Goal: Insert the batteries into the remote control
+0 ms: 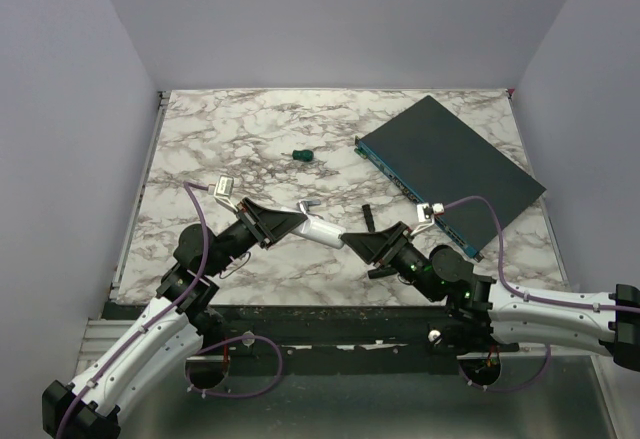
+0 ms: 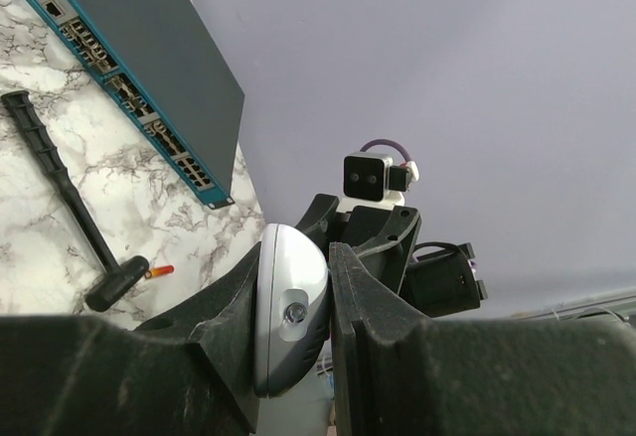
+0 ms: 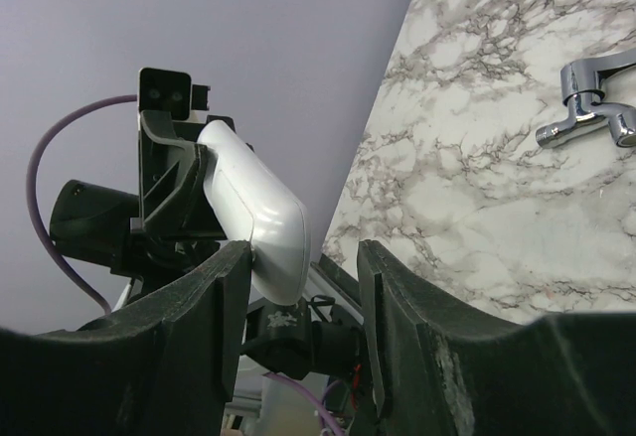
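Top view: the left gripper (image 1: 292, 225) clamps the remote control (image 1: 322, 230) off the table; the right gripper (image 1: 355, 239) meets its 3 o'clock end.

Left wrist: a battery (image 2: 159, 271) lies at the remote's 9 o'clock.

Right wrist: the right fingers (image 3: 199, 327) stand apart.

This looks like readying the remote; next, its battery bay must be exposed.

White remote control (image 1: 322, 228) clamped in the left hand (image 1: 297, 222), off the table (image 1: 200, 139); tiny orange-red battery (image 2: 159, 271) lying on the table
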You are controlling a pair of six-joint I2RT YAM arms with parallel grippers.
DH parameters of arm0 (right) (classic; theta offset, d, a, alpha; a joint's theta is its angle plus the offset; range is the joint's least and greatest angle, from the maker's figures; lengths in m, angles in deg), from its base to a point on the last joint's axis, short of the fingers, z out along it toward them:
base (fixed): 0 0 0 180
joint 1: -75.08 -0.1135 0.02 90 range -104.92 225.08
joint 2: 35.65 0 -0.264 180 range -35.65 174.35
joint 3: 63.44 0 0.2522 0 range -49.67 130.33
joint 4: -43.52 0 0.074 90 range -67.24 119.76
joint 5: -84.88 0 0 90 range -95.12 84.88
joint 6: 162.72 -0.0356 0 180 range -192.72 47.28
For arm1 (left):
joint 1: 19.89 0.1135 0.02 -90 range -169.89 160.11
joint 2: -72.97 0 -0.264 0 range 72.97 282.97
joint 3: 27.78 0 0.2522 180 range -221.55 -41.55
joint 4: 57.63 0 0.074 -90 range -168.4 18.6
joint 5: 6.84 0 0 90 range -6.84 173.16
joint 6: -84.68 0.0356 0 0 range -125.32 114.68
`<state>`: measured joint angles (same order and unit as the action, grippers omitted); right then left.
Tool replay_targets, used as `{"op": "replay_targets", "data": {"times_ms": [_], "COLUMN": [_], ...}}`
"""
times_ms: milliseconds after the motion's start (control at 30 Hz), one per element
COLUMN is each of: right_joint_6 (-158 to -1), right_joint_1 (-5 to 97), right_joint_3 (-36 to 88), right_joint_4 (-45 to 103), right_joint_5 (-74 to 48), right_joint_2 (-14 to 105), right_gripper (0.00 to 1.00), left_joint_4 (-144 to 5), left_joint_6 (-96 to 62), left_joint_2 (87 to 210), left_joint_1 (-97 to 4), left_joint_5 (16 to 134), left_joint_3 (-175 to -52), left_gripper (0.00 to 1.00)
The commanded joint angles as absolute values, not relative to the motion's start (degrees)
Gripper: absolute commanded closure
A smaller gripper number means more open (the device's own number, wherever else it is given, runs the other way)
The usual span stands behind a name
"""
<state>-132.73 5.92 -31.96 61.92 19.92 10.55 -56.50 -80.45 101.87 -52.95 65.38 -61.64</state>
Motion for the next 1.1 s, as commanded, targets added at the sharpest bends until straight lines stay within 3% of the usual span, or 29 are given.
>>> {"op": "replay_targets", "data": {"times_ms": [0, 1067], "right_joint_6": [-132.6, -129.3], "right_joint_1": [5.9, 5.9], "right_joint_3": [-32.0, -32.3], "right_joint_4": [62.3, 66.0], "right_joint_5": [21.3, 18.2], "right_joint_2": [11.4, 10.7], "right_gripper": [0.45, 0.32], "left_joint_4": [-52.6, -53.6], "left_joint_6": [-82.1, -82.0], "left_joint_2": [101.4, 102.2], "left_joint_1": [-53.0, -52.8], "left_joint_5": [63.2, 63.4], "left_joint_3": [-61.3, -61.2], "left_gripper": [1.0, 1.0]}}
